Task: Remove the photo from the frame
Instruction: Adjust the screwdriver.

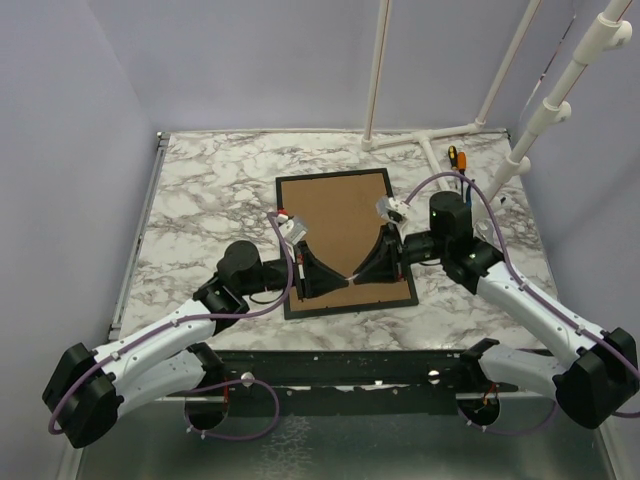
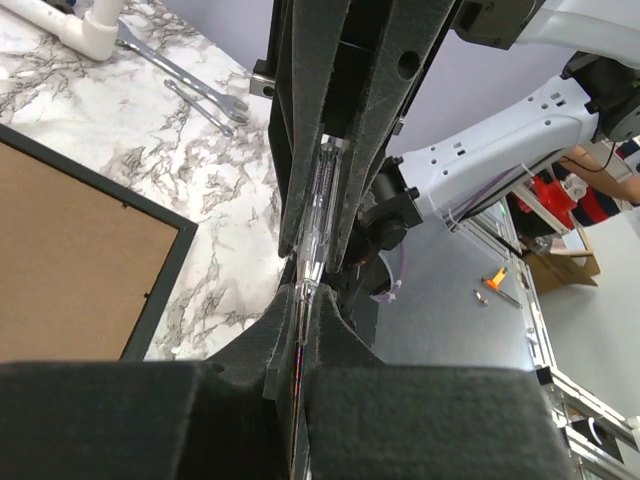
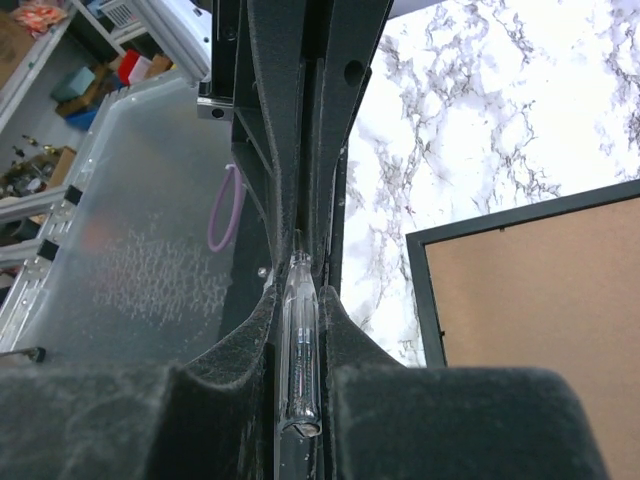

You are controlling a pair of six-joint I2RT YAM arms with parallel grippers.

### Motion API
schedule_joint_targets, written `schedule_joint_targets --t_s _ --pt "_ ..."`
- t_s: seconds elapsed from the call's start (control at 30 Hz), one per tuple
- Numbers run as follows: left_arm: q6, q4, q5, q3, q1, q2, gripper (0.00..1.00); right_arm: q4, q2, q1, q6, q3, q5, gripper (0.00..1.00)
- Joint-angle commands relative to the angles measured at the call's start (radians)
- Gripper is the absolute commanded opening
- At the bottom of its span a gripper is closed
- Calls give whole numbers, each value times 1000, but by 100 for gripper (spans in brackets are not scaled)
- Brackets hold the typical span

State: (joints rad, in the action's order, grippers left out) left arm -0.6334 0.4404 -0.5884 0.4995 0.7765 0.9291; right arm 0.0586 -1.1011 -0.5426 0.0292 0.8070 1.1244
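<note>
The frame (image 1: pixel 340 215) lies face down on the marble table, its brown back up inside a thin black border; part of it also shows in both wrist views (image 2: pixel 80 260) (image 3: pixel 540 300). The photo is hidden. Above the frame's near part my two grippers meet tip to tip. My right gripper (image 1: pixel 366 273) (image 3: pixel 300 290) is shut on a clear pen-like tool (image 3: pixel 301 350). That tool's thin tip (image 2: pixel 312 215) runs into my left gripper (image 1: pixel 334 282) (image 2: pixel 303 300), whose jaws are shut on it.
White pipe stands (image 1: pixel 420 140) rise at the table's back right, with an orange-handled tool (image 1: pixel 452 156) beside them. Two wrenches (image 2: pixel 190 85) lie on the marble in the left wrist view. Grey walls close in the left, back and right sides.
</note>
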Motion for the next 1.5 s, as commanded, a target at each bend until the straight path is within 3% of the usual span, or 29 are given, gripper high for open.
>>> schedule_joint_targets --t_s 0.0,0.07,0.43,0.63,0.77,0.87,1.03,1.3,1.47 --pt "7 6 14 35 2 -4 0 -39 5 6 66 29 -11 7" --pt "14 6 19 38 2 -9 0 -49 -2 6 122 37 -5 16" --pt "46 -6 33 54 2 -4 0 -50 -5 18 337 47 -30 39" --pt "60 -8 43 54 2 2 0 5 -29 45 457 70 -118 59" --pt "64 -8 50 49 2 -3 0 112 -99 76 537 123 -72 59" --pt "64 -8 48 48 1 -1 0 63 -160 94 670 113 13 60" --pt "66 -8 47 47 3 1 0 49 -261 107 737 115 162 48" --pt "66 -8 48 45 3 6 0 48 -222 109 731 119 165 62" --pt "69 -8 48 48 3 14 0 28 -212 109 751 97 179 58"
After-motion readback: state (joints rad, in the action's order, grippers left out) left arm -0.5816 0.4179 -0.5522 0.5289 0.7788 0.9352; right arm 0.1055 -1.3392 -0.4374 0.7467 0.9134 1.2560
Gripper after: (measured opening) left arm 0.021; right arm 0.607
